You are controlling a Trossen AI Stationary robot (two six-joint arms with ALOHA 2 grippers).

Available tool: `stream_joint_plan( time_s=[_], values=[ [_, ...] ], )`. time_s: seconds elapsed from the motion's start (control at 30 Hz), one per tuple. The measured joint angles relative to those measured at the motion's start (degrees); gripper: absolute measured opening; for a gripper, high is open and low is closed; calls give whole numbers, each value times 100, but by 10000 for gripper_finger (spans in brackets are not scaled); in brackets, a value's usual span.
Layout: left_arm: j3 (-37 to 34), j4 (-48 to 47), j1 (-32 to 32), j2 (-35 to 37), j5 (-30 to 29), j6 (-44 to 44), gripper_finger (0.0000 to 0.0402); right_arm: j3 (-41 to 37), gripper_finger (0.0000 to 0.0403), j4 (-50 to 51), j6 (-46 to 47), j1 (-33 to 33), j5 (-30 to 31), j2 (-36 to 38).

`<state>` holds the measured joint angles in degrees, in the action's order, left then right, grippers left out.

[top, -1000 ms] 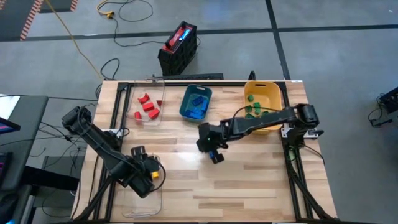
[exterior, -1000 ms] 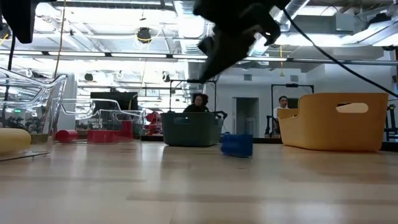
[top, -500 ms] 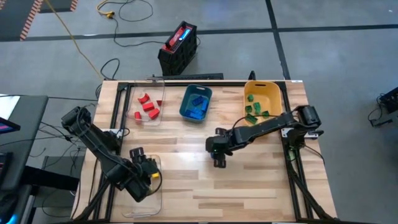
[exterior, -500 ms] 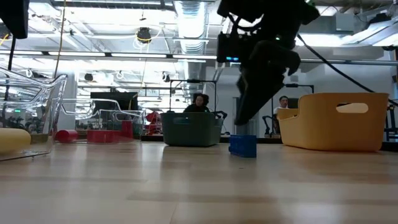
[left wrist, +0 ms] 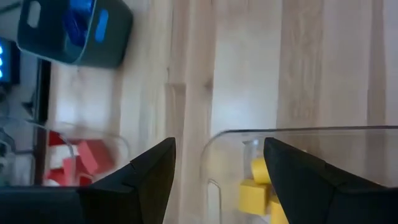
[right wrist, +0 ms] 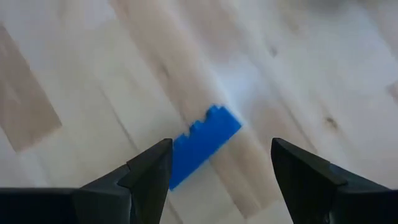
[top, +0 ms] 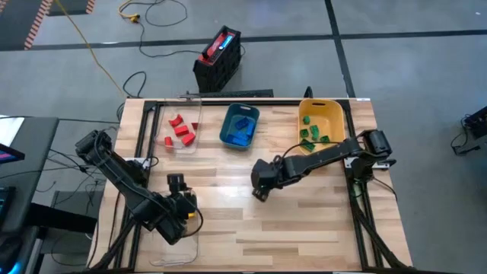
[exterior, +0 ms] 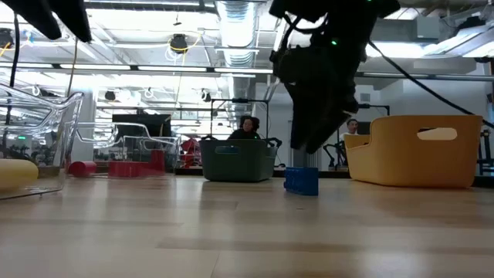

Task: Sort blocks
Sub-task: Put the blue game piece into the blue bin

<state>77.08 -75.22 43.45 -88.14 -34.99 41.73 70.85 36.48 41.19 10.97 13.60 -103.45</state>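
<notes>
Blue, the last loose block (right wrist: 204,145) lies flat on the bench (top: 304,221) with the right end effector (right wrist: 217,180) now low over it, fingers spread where a second ago they were pressed together. A pickup for the teal bin (top: 240,125) looks imminent. Left end effector (left wrist: 214,180) stays spread above the clear tray (left wrist: 348,134) of yellow blocks (left wrist: 256,190)

Scanning every view now and no lettering, label, brand, number or sign comes through legibly on anything in sight.
</notes>
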Motion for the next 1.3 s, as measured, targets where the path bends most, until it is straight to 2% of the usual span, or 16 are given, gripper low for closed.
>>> stream_joint_plan(
  time_s=[0.1,0.37,0.6,0.87,1.0,1.17,1.3],
  values=[
    [0,13,0,0,-118,-210,238,177,282,200,463,103,305,-85],
    [0,11,0,0,-135,-708,238,926,282,1178,1253,213,483,-840],
    [-2,-14,6,0,-58,-629,238,1361,282,1213,1443,259,542,-1394],
    [-7,-31,127,0,49,-219,238,1362,282,1135,1251,253,602,-1467],
    [-7,-33,172,0,51,-36,238,1364,279,1439,1038,241,654,-1468],
    [-7,-33,227,0,77,77,238,1357,262,1822,846,200,656,-1466],
    [-7,-34,227,0,82,182,238,1340,242,1728,673,162,339,-1643]
  ],
)
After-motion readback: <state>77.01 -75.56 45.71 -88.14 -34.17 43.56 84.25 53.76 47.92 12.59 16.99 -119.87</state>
